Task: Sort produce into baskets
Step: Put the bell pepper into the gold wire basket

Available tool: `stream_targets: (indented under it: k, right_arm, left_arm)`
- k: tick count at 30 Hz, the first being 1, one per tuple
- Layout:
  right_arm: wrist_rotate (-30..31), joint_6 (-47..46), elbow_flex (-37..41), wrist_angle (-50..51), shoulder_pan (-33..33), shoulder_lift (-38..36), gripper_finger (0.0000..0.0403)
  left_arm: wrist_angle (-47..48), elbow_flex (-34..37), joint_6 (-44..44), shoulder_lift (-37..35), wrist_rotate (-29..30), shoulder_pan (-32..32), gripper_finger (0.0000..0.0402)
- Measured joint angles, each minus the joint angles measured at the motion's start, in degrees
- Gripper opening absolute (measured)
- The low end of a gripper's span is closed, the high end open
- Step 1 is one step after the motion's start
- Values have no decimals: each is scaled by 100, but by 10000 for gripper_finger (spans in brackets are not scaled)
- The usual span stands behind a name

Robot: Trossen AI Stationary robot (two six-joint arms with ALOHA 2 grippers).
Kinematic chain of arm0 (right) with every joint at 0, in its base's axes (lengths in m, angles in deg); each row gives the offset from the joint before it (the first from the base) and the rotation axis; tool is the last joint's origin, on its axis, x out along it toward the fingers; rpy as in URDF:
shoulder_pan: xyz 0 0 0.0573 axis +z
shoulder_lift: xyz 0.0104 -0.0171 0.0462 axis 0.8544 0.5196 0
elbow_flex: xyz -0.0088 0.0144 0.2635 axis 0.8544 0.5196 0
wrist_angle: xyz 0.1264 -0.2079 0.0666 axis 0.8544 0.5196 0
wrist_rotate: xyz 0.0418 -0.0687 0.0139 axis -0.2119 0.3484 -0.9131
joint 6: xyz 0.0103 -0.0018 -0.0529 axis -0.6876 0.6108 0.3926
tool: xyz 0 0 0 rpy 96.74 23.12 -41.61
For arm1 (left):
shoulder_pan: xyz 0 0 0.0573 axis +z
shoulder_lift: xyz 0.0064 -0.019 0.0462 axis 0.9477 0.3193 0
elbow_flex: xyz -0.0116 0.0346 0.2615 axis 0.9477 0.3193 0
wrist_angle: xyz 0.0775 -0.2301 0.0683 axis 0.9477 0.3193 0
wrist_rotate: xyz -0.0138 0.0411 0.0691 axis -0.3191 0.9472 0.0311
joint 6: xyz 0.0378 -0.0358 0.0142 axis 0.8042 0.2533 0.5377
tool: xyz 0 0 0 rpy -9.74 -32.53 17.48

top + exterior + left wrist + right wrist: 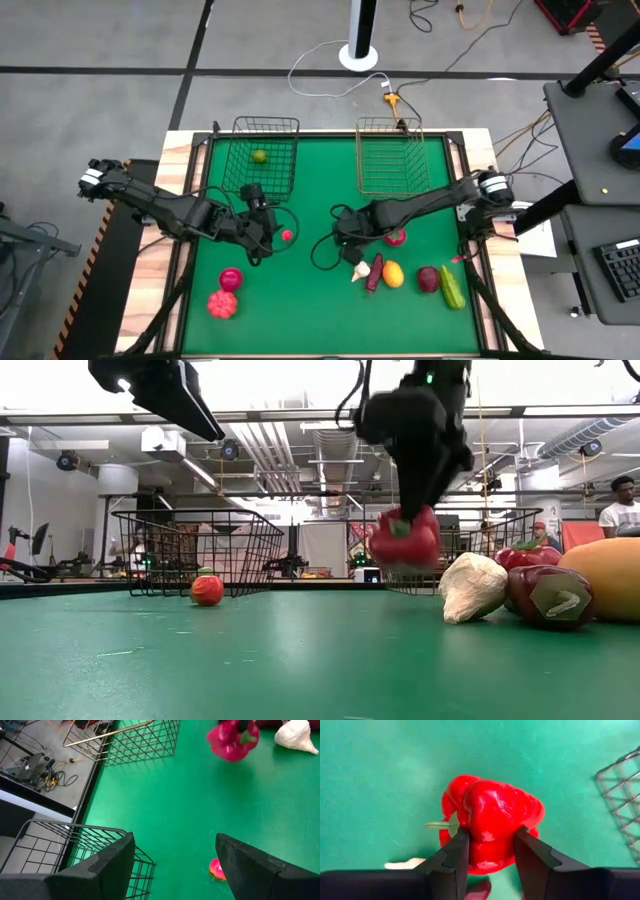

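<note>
My right gripper [490, 857] is shut on a red bell pepper [490, 817], a little above the green table near its middle. It also shows in the low view [405, 540]; in the high view the gripper [345, 238] hides it. My left gripper [172, 865] is open and empty. It hovers off the black basket's near right corner [125, 832], beside a small red tomato [287, 236] on the table. The black basket [266, 120] holds a green lime [259, 156]. The copper basket [390, 121] stands to its right. My right gripper pinches the pepper's body [490, 845] between its two fingers [457, 855], one on each side, with the green stem [440, 825] pointing sideways. The fingers come from above, slanting down. The pepper is lifted clear of the table [405, 540].
A white garlic [360, 270], a purple eggplant [376, 272], a yellow fruit [393, 273], a dark red piece [428, 278] and a green cucumber [452, 287] lie near the front right. Another red piece [397, 238] lies by the right arm. Two pink-red pieces [226, 292] lie front left.
</note>
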Motion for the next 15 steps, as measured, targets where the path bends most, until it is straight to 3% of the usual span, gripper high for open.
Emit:
stream_targets:
  k: [9, 15]
  right_arm:
    - [-44, 500, 0, -846, -86, -1012, 121]
    - [56, 850, -4, -1107, -711, -1712, 121]
  left_arm:
    - [-136, -66, -1, -1, 409, -1, 259]
    - [-41, -295, 3, -42, 549, -1, 259]
